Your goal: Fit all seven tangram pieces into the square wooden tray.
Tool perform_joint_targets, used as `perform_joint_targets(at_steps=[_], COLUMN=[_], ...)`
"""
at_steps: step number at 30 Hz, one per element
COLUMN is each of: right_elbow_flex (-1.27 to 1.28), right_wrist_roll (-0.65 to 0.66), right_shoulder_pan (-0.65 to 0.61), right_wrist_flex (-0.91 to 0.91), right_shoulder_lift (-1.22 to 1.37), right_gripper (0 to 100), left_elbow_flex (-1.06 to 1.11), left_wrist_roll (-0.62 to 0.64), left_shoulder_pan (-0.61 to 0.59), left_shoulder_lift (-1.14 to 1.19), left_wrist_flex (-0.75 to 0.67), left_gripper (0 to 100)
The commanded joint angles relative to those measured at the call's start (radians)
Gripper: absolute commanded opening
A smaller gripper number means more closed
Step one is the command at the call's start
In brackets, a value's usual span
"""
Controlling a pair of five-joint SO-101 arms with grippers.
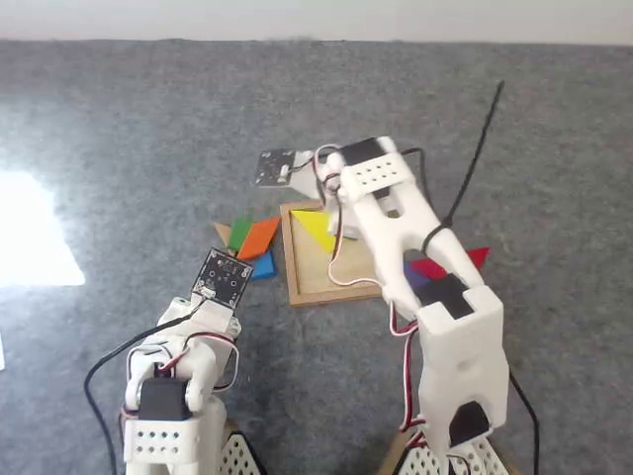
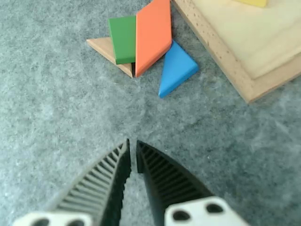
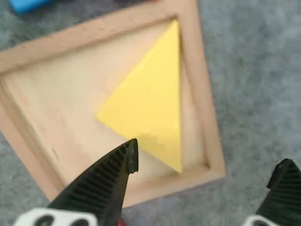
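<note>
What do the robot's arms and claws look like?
The left arm and right arm are chunky white plastic with black motors, black cables and thin red-and-white wires. The left claw and right claw have black, ribbed, pointed fingers on white bases.

Yellow triangle (image 3: pixel 150 103), orange parallelogram (image 2: pixel 153 35), green piece (image 2: pixel 123 37), blue triangle (image 2: pixel 176 68), perhaps purple piece (image 1: pixel 415 281).

The table is covered by a grey mat (image 1: pixel 119 129) with a rough, felt-like surface, mottled in lighter and darker grey. Along its far edge runs a pale strip (image 1: pixel 297 18); whether this is a wall or a floor, I cannot tell. At the left side of the mat lies a bright white patch of light (image 1: pixel 28 233) with an uneven outline.
</note>
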Motion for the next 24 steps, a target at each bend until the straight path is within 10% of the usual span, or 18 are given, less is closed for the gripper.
perform_joint_targets(at_steps=[1,24], right_elbow_flex=[-0.060,-0.140], right_wrist_roll=[0.006,0.005], right_shoulder_pan=[0.045,0.073], right_wrist_flex=[0.013,-0.024], right_shoulder_lift=[-0.084,0.099], right_gripper=[42.1,42.1], left_elbow_flex=[-0.008,-0.008], left_wrist_roll=[0.006,0.006], left_shoulder_pan=[-0.005,-0.005], left_shoulder_lift=[0.006,0.006], left_wrist_flex=[0.006,0.006], left_gripper=[2,2])
